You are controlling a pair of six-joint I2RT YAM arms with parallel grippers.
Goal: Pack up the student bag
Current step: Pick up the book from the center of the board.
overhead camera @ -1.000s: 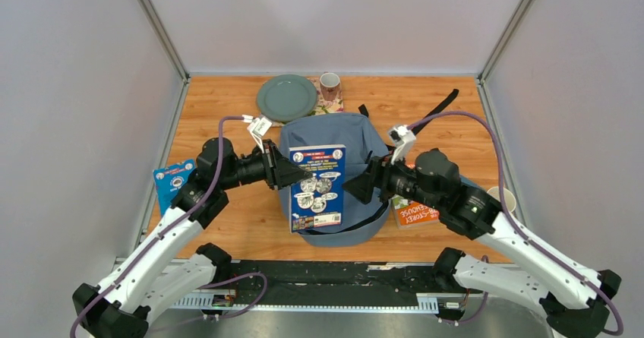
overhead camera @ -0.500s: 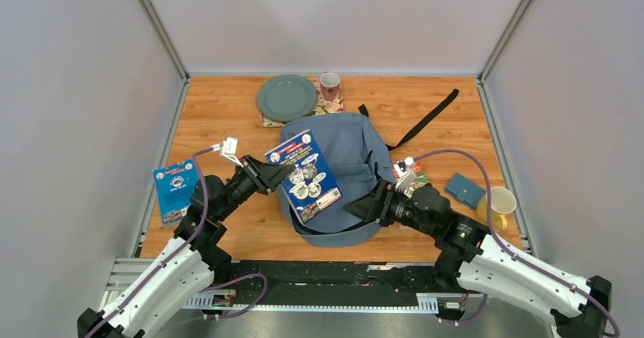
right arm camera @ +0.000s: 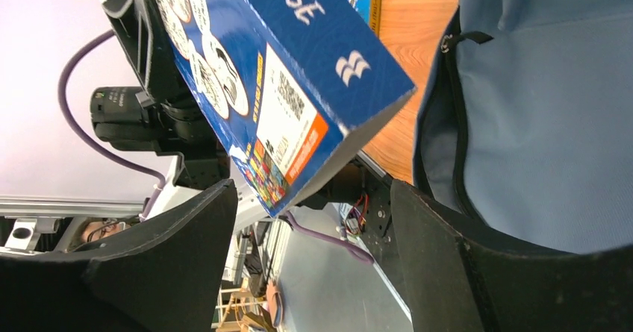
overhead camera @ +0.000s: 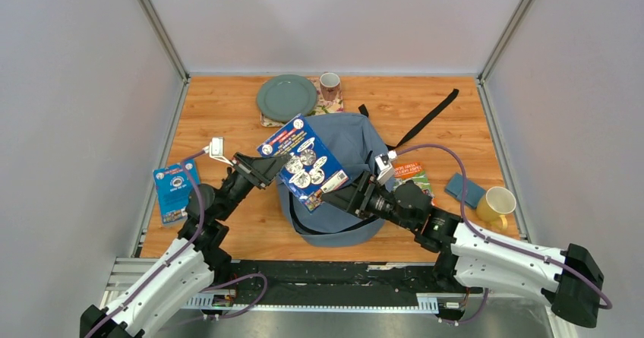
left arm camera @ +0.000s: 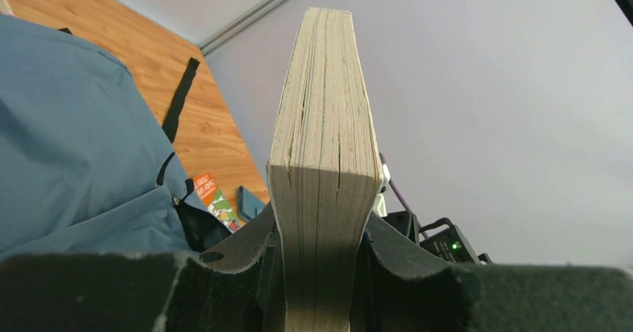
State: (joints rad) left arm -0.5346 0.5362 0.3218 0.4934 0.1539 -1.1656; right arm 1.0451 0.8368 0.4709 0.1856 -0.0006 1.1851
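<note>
left tool [overhead camera: 275, 165] grips a book [overhead camera: 305, 161] over the bag [overhead camera: 351, 137], right tool [overhead camera: 336, 195] wide and empty; packing it remains.

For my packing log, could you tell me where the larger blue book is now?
Top view: the book is tilted above the bag's left half, clamped in the left gripper, its lower corner between the open right gripper's fingers.
</note>
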